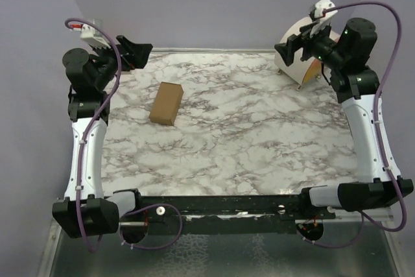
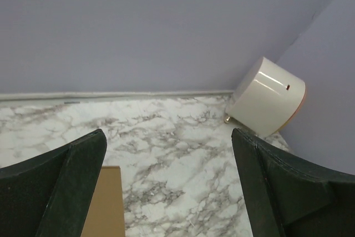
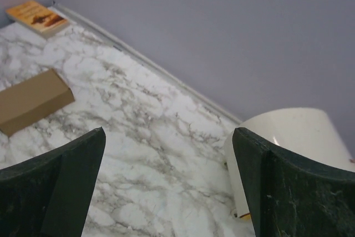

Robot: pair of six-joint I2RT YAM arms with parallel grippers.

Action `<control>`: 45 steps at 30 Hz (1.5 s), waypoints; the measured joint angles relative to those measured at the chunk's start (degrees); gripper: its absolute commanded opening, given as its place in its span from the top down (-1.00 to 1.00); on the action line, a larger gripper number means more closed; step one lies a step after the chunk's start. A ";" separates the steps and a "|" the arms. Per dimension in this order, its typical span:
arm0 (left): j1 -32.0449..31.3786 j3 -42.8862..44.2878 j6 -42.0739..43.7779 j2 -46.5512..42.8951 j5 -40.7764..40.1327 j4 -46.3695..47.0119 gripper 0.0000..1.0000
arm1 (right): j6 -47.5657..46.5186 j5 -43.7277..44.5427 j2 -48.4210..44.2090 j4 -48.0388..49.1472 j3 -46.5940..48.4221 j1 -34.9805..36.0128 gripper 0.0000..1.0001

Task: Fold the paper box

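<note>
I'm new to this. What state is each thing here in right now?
paper box: folded into a small closed carton, lying flat on the table, untouched.
left hand: open, empty, above the far left corner.
right hand: open, empty, near the white cylinder.
white cylinder: standing on its small feet in the far right corner.
orange packet: lying flat by the back wall.

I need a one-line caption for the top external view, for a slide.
Folded paper box on the marble table; left hand and right hand open, clear of it.
</note>
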 measured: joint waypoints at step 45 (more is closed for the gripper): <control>0.00 7.13 6.19 -3.13 -0.22 -10.88 -0.98 | 10.75 3.96 -5.44 -3.91 5.88 -0.04 -0.99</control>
